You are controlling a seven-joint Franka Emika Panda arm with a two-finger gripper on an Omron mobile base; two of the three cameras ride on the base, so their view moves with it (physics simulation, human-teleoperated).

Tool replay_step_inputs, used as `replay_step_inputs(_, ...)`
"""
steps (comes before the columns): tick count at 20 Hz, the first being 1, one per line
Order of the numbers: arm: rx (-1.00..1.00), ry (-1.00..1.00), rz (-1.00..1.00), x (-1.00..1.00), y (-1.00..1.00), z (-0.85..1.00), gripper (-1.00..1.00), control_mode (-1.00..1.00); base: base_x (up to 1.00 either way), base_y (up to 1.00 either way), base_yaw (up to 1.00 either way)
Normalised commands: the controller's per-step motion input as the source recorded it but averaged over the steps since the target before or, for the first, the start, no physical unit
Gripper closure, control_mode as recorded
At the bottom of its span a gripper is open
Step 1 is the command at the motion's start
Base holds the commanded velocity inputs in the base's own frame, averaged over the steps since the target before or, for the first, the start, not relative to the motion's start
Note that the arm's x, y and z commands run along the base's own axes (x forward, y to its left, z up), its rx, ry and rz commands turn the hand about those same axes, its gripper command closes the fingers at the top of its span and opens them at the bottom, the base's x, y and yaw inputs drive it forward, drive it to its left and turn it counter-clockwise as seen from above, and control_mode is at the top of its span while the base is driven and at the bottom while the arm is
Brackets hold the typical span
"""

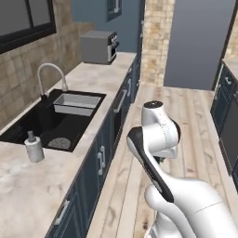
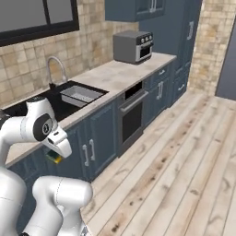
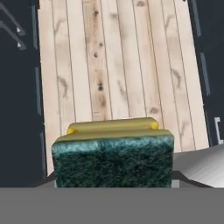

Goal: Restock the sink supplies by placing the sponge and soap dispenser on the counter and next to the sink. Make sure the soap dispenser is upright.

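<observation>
Above floor planks, sponge (image 3: 113,153) in claw (image 2: 55,158)

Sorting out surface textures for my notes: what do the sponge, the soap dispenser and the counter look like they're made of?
Sponge: yellow foam, apparently, with a rough dark green scouring layer, fuzzy and mottled. Soap dispenser: pale grey bottle, probably plastic, smooth, with a darker pump top. Counter: beige marbled stone look, veined and matte.
</observation>
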Motion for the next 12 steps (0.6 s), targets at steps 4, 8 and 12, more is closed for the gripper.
replay_step_inputs(4,0.0,0.0,0.0,0.0,0.0,0.0,1.0,1.0,1.0,-0.3,0.16)
replay_step_inputs(8,0.0,0.0,0.0,0.0,0.0,0.0,1.0,1.0,1.0,-0.35,0.24)
replay_step_inputs(12,0.0,0.0,0.0,0.0,0.0,0.0,1.0,1.0,1.0,-0.28,0.3)
